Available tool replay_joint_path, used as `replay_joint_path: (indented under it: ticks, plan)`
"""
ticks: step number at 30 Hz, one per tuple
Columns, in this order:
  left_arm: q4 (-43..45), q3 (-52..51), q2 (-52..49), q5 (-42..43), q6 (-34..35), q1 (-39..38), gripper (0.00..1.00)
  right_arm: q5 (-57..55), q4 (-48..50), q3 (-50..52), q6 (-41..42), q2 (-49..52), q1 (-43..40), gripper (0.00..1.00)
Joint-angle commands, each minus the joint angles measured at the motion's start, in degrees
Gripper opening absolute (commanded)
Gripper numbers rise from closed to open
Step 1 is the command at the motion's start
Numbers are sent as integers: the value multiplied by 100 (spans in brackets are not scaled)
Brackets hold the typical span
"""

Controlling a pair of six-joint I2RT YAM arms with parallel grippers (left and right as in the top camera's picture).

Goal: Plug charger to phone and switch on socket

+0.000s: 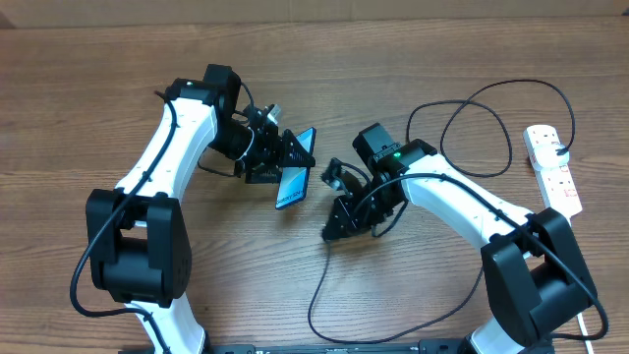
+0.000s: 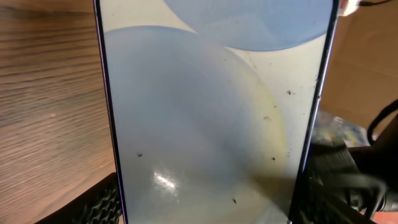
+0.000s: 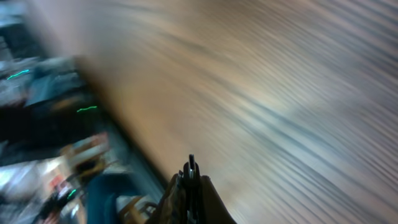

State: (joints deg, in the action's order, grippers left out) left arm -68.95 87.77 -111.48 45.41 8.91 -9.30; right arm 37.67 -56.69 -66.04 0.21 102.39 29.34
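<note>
Grips phone (image 1: 295, 179) (image 2: 211, 124) edgewise in left gripper (image 1: 286, 156), tilted above table (image 1: 88, 88). Pinches charger (image 1: 313, 295) in closed right gripper (image 1: 332, 228) (image 3: 189, 180), near phone's lower end. With socket (image 1: 552, 167) lying well apart at right table edge.

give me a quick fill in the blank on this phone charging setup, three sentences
1. The left gripper holds the ___, its screen showing blue and white.
2. The right gripper is ___, and the black charger cable leads up to it.
3. The power strip is ___ in colour.
Missing words: phone; shut; white
</note>
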Motion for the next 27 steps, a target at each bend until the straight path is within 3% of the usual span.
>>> replay_joint_path:
  ticks: [1, 5, 10, 21, 24, 26, 27]
  plan:
    - [35, 15, 177, -170, 61, -13, 4, -2564, -291, -96, 1366, -70, -131, 4]
    - [186, 13, 177, -1025, 494, 0, 4, -3810, -586, -94, 1958, -70, -542, 4]
    - [197, 11, 177, -2468, 1119, -103, 4, -3648, -409, -72, 1971, -55, -1104, 4]
    - [164, 7, 166, -2889, 1408, -634, 4, -3565, 205, 358, 1941, -37, -1755, 4]
    - [155, 7, 166, -2889, 1405, -684, 4, -3560, 466, 472, 1864, -37, -1764, 54]
    - [155, 7, 166, -2889, 1408, -688, 4, -3565, 614, 492, 1869, -37, -1764, 68]
    - [153, 7, 166, -2889, 1408, -688, 4, -3565, 684, 492, 1884, -37, -1764, 80]
